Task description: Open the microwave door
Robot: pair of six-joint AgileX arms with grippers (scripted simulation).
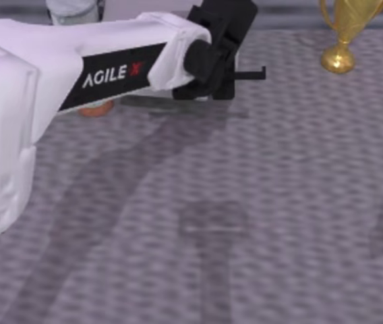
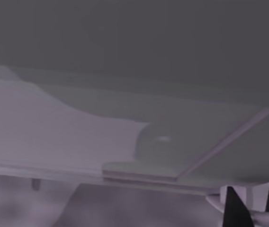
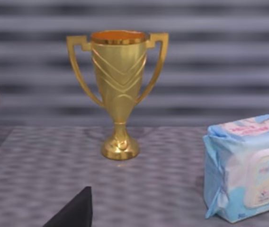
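The light grey boxy microwave (image 2: 125,56) fills the left wrist view close up, at the table's far left. The left gripper (image 1: 242,71) reaches it; I cannot tell its fingers' state. Swing the white-framed microwave door (image 2: 77,137) steadily along its arc.

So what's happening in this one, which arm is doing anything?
The left arm reaches across the far left of the table, its gripper up near the back edge. Its wrist view is filled by a grey surface very close up, likely part of the microwave, though how far the door is open cannot be told. The right arm does not show from above; its wrist view faces a gold trophy and a pack of wipes on the table's right side.
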